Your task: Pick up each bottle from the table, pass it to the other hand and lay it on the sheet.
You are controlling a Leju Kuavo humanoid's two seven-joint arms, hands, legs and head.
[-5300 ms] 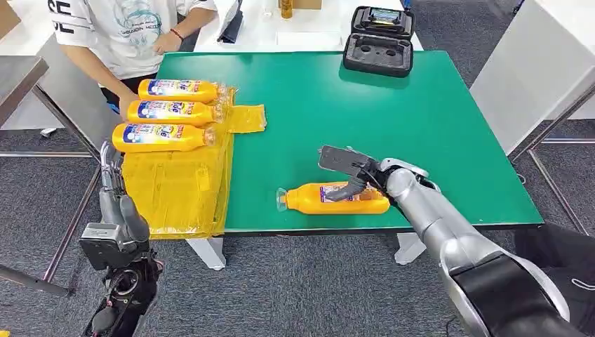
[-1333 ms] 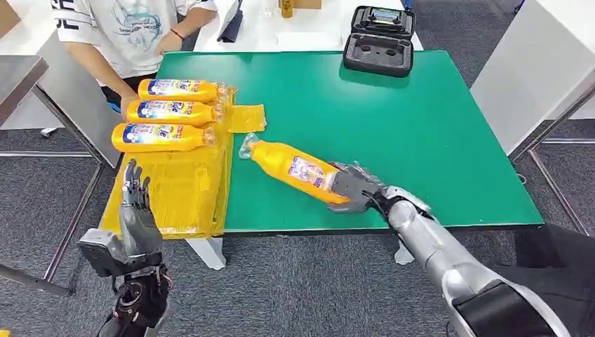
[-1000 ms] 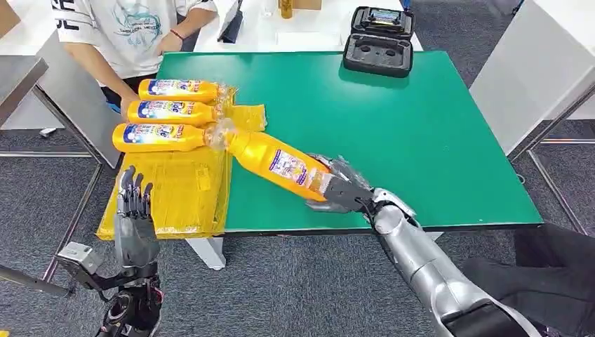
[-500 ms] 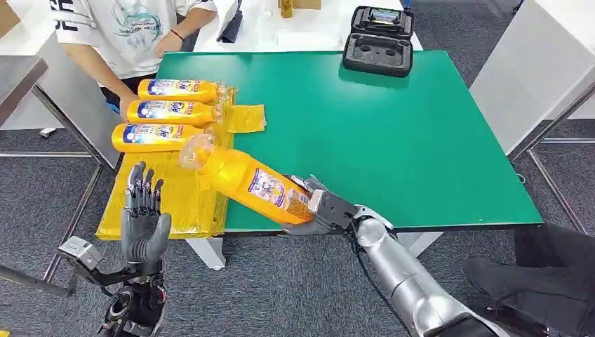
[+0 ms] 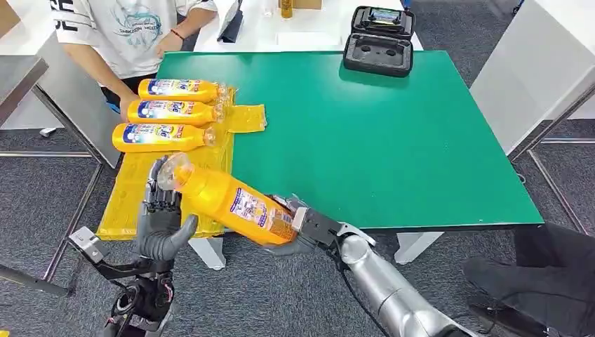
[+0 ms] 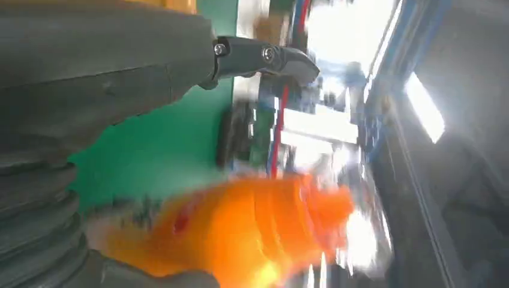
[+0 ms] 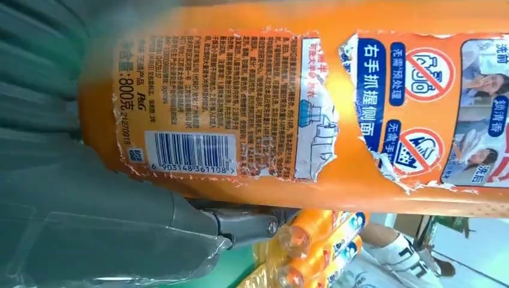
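My right hand (image 5: 305, 228) grips an orange bottle (image 5: 224, 200) by its base and holds it tilted in the air, off the front left corner of the green table (image 5: 393, 140). The bottle's clear cap (image 5: 172, 170) points up and to the left. In the right wrist view the bottle's torn label (image 7: 300, 108) lies against my right hand (image 7: 90, 210). My left hand (image 5: 163, 219) stands upright beside the bottle's neck with fingers spread; it holds nothing. In the left wrist view the bottle (image 6: 258, 228) is a blur beyond my left hand (image 6: 72, 120). Three more orange bottles (image 5: 175, 111) lie side by side on the yellow sheet (image 5: 126, 196).
The yellow sheet hangs over the table's left front edge. A person (image 5: 133, 35) stands at the far left corner with a hand near the laid bottles. An open black case (image 5: 381, 42) sits at the table's far edge. A white panel (image 5: 540, 63) stands to the right.
My right hand lifted the bottle from the table's front and carried it left, past the table edge. My left hand came down to meet the bottle's neck.
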